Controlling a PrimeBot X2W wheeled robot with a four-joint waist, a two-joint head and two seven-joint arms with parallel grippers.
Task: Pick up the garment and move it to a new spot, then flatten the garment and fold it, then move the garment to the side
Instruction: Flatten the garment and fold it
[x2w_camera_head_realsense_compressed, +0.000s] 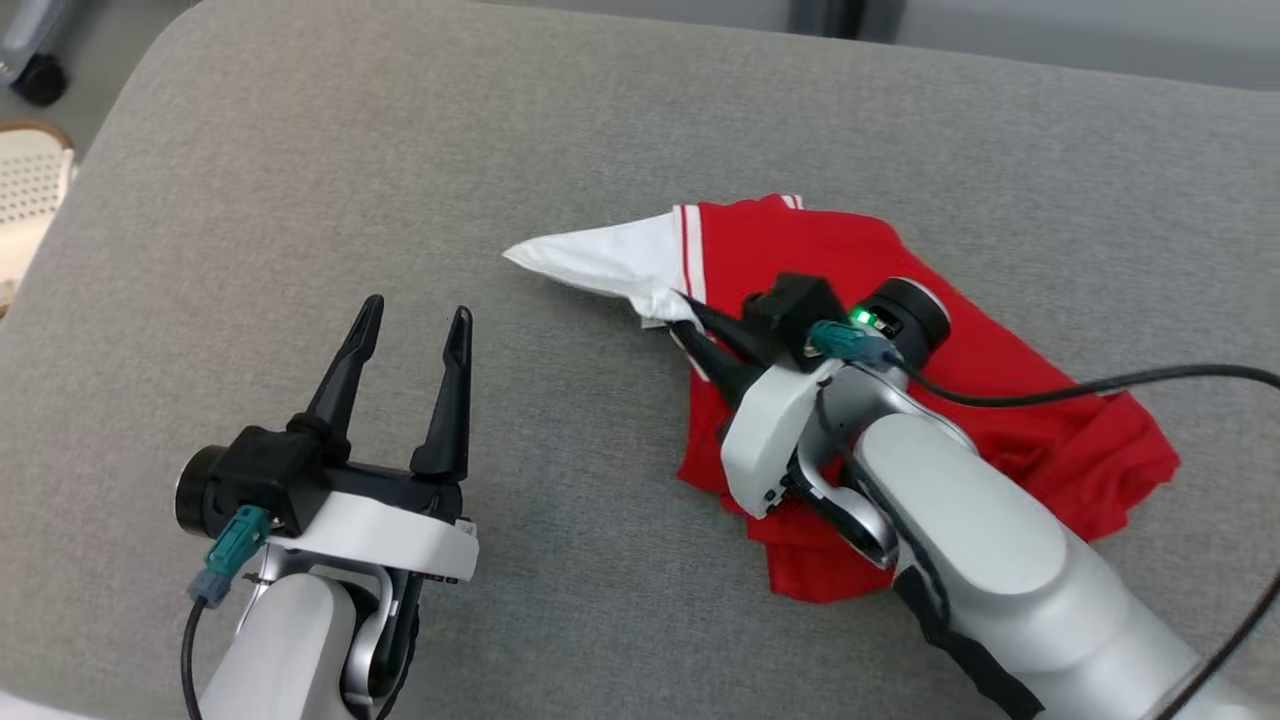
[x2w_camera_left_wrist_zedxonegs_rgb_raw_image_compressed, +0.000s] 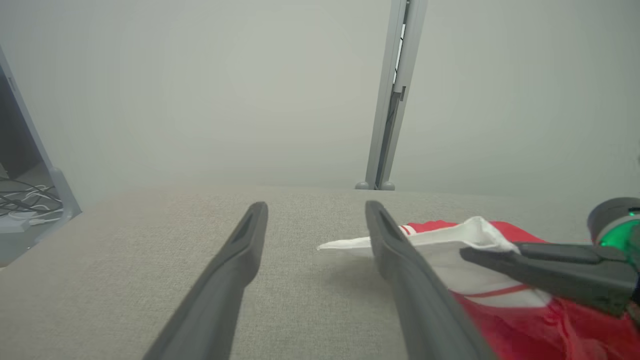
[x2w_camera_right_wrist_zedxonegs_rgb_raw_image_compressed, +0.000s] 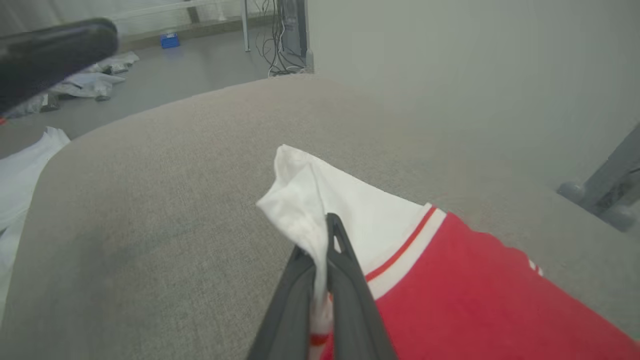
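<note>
Surface: one grey woven cushion (x2w_camera_head_realsense_compressed: 300, 200) takes up most of the head view, with its rounded edge along the top.
Background: one grey upright post (x2w_camera_left_wrist_zedxonegs_rgb_raw_image_compressed: 392, 95) stands against a pale wall. A tangle of cables (x2w_camera_left_wrist_zedxonegs_rgb_raw_image_compressed: 25, 197) lies on the floor at the far left of the left wrist view.
Garment: one red garment (x2w_camera_head_realsense_compressed: 1000, 380) lies crumpled on the cushion at centre right of the head view. Its white end carries one thin red stripe and tapers to a point toward the middle of the frame.
Right gripper (x2w_camera_head_realsense_compressed: 678, 315): clamped on the garment's white end. The right wrist view shows the cloth pinched between its two fingers (x2w_camera_right_wrist_zedxonegs_rgb_raw_image_compressed: 350, 280).
Left gripper (x2w_camera_head_realsense_compressed: 416, 306): at lower left of the head view, its two fingers spread wide over bare cushion. It grips nothing and sits apart from the garment.
Floor: one white cloth (x2w_camera_right_wrist_zedxonegs_rgb_raw_image_compressed: 20, 170) lies at the left edge of the right wrist view.
</note>
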